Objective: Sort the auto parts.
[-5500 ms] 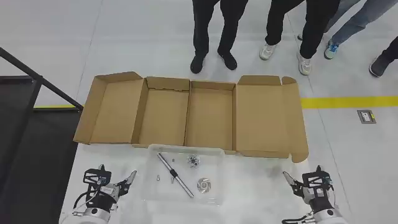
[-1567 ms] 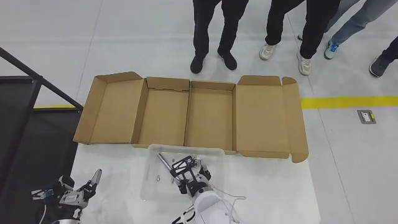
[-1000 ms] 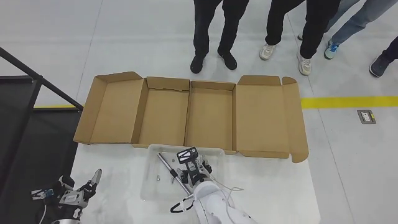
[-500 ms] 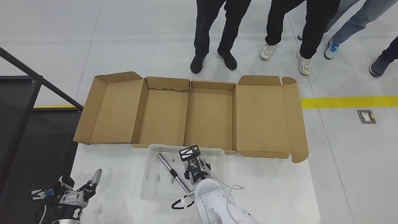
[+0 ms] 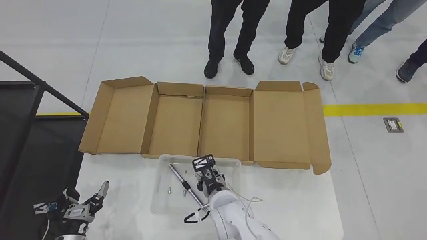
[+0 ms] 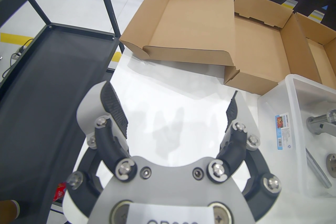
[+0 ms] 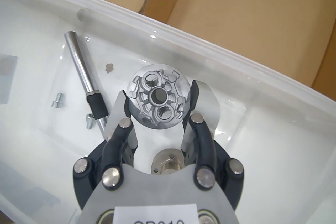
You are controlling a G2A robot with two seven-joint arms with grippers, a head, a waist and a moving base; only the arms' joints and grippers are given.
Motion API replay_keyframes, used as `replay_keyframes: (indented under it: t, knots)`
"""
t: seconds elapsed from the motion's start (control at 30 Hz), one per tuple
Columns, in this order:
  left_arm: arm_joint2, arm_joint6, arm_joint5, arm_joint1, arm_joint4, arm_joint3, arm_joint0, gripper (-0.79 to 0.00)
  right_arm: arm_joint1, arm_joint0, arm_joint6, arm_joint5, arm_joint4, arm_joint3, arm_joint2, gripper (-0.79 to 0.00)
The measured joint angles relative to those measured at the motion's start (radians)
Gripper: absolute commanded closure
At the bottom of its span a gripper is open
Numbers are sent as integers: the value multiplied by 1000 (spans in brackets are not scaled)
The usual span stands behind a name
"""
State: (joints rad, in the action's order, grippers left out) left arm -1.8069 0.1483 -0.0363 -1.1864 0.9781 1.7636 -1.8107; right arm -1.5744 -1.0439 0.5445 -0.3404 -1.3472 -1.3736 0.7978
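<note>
A clear plastic bin [image 5: 230, 163] at the table's near side holds the auto parts. In the right wrist view, a round cast metal hub [image 7: 157, 99] sits between my right gripper's [image 7: 159, 92] two fingers, which press its sides; the gripper is shut on it. Beside it lie a steel rod [image 7: 81, 70] with a black sleeve, two small bolts [image 7: 57, 100] and a flanged disc [image 7: 168, 159]. From the top, the right gripper [image 5: 205, 175] is over the bin's far half. My left gripper [image 6: 170, 93] hangs open above bare white table near the left corner, holding nothing.
An open cardboard box [image 5: 200, 123] with several compartments lies just beyond the bin. A black metal rack [image 6: 47, 104] stands off the table's left edge. People stand on the floor behind the box, touching nothing.
The right arm swung from the table's right side into the bin; over the last second its gripper edged toward the bin's far side and settled around the hub. The left arm pulled back earlier, then stayed still.
</note>
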Motion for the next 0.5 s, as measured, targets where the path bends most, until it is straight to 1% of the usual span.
replay_keyframes:
  t: [0.13, 0.27, 0.4, 0.43, 0.5]
  knots:
    - [0, 0, 0, 0, 0, 0, 0, -785, 17, -64, -32, 73, -5, -89, 37, 0]
    - [0, 0, 0, 0, 0, 0, 0, -785, 39, -143, -94, 176, 6, -196, 90, 0]
    - [0, 0, 0, 0, 0, 0, 0, -785, 62, -212, -181, 314, 13, -288, 150, 0]
    - [0, 0, 0, 0, 0, 0, 0, -785, 63, -215, -186, 334, 6, -292, 153, 0]
    - [0, 0, 0, 0, 0, 0, 0, -785, 63, -214, -185, 329, 3, -291, 153, 0]
